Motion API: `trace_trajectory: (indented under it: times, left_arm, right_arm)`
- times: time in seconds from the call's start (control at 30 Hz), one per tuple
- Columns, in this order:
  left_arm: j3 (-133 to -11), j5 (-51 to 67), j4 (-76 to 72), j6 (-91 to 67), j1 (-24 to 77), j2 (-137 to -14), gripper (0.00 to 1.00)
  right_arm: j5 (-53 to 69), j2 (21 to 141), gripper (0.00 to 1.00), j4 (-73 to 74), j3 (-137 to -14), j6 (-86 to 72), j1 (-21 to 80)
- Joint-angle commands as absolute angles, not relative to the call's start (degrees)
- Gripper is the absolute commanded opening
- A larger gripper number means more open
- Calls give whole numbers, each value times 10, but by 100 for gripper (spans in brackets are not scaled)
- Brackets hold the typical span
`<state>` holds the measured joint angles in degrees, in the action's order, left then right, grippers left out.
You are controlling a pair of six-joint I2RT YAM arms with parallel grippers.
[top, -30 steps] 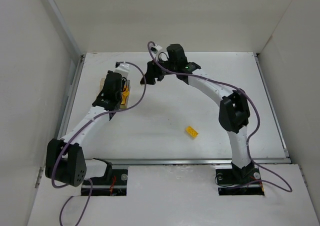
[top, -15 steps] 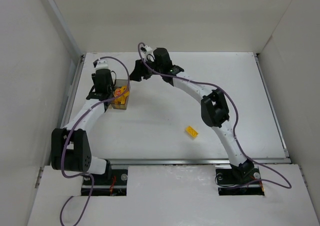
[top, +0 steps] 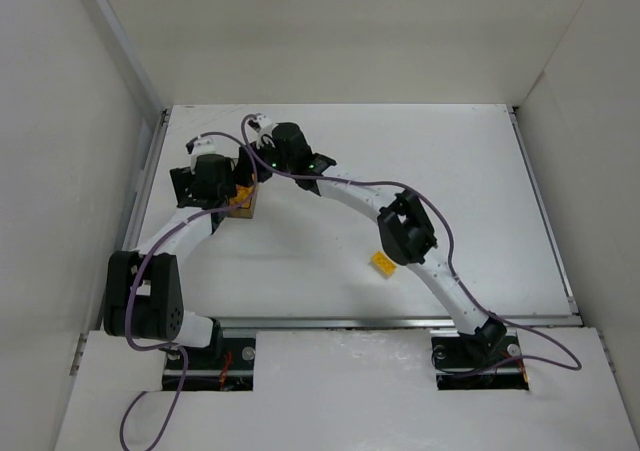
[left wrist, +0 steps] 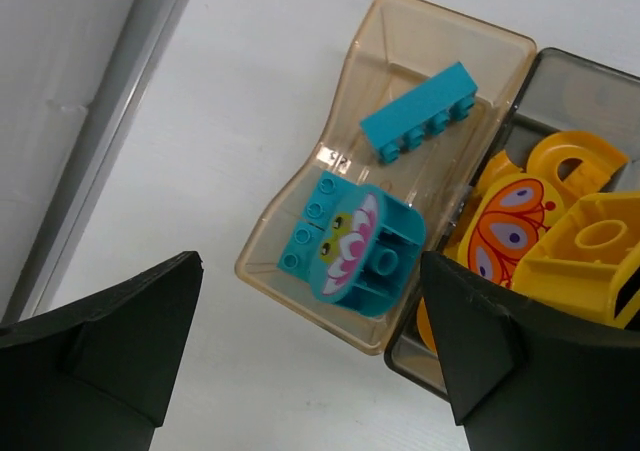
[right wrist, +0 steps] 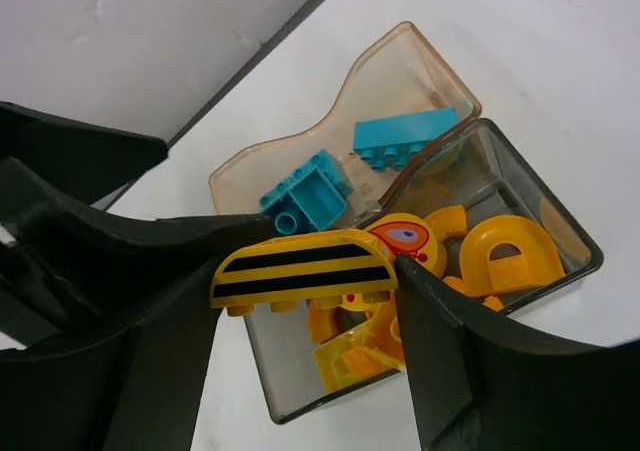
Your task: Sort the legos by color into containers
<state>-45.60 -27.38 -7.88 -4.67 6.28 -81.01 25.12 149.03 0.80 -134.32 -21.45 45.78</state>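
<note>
Drop step: right claw [right wrist: 300,331] pinching striped yellow brick [right wrist: 300,271] above grey box [right wrist: 560,271], centre frame; release next; left claw [left wrist: 305,341] wide open, empty.

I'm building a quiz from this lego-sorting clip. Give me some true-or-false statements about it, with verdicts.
1. The tan-clear box holds two cyan pieces. True.
2. The right gripper is empty. False: it clamps a yellow black-striped piece.
3. The left gripper is open and holds nothing. True.
4. The dark grey box contains cyan pieces. False: it contains yellow and orange ones.
5. A yellow brick lies loose on the table. True.
</note>
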Motion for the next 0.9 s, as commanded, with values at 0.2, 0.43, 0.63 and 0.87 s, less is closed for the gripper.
trace_trajectory:
  times: [0.2,0.43,0.63,0.87]
  left_arm:
    - [-519,-323,-46,-47,61,-788,94]
    - [-544,-316,-5,-58,61,-782,94]
    - [-544,-310,1,-53,61,-772,94]
    - [-570,-332,13,-7,66,-766,97]
  right_arm:
    - [164,1496,31,-36,-1368,-220,452]
    - [170,1501,97,-36,-1374,-204,457]
    - [168,1471,100,-36,-1372,-185,457]
    - [96,1278,100,-36,-1177,-135,432]
